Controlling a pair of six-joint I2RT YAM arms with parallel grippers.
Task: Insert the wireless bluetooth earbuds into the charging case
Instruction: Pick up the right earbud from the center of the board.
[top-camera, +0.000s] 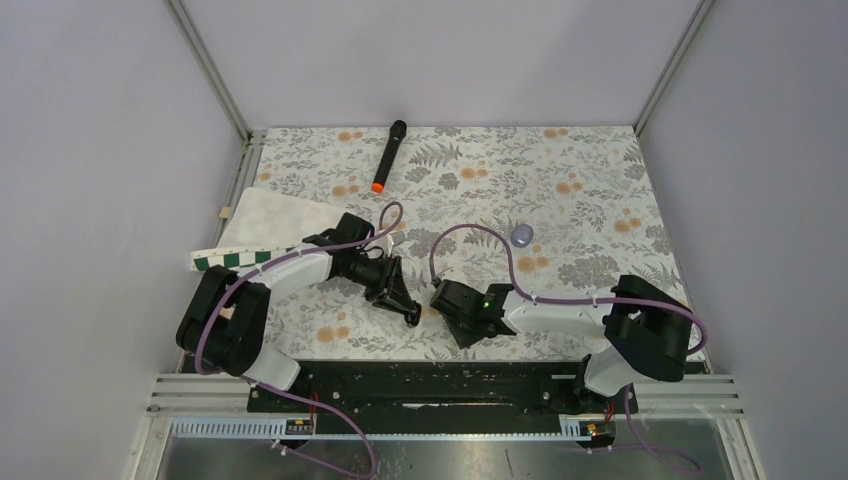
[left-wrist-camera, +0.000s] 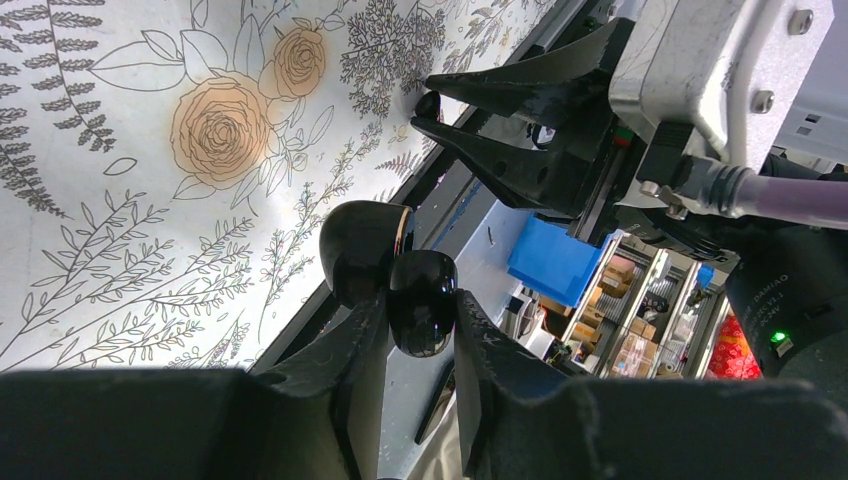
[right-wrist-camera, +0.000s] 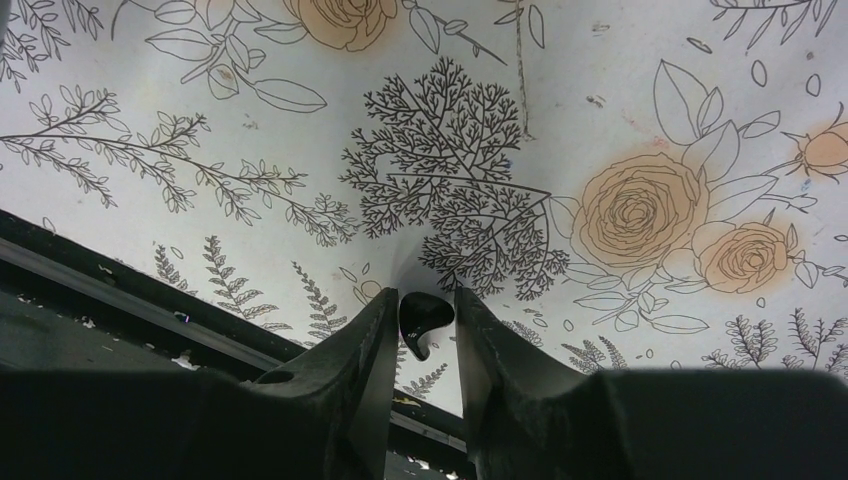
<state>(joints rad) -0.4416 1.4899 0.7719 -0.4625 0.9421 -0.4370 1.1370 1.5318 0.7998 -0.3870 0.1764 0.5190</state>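
The charging case (left-wrist-camera: 422, 305), glossy black, sits pinched between the fingers of my left gripper (left-wrist-camera: 420, 295), its lid (left-wrist-camera: 362, 248) swung open to the left. In the top view the left gripper (top-camera: 408, 315) hovers low near the table's front edge. One tiny black earbud (right-wrist-camera: 424, 316) lies on the flowered cloth between the fingertips of my right gripper (right-wrist-camera: 420, 300). It touches both pads, and the cloth lies flat just beyond it. The right gripper (top-camera: 440, 297) faces the left one from a short way off, and its fingers (left-wrist-camera: 500, 160) show in the left wrist view.
A black stick with an orange tip (top-camera: 388, 157) lies at the back. A small lilac object (top-camera: 523, 234) rests right of centre. A white pad with a checkered strip (top-camera: 268, 228) lies at the left. The black front rail (top-camera: 430, 378) runs just in front of both grippers.
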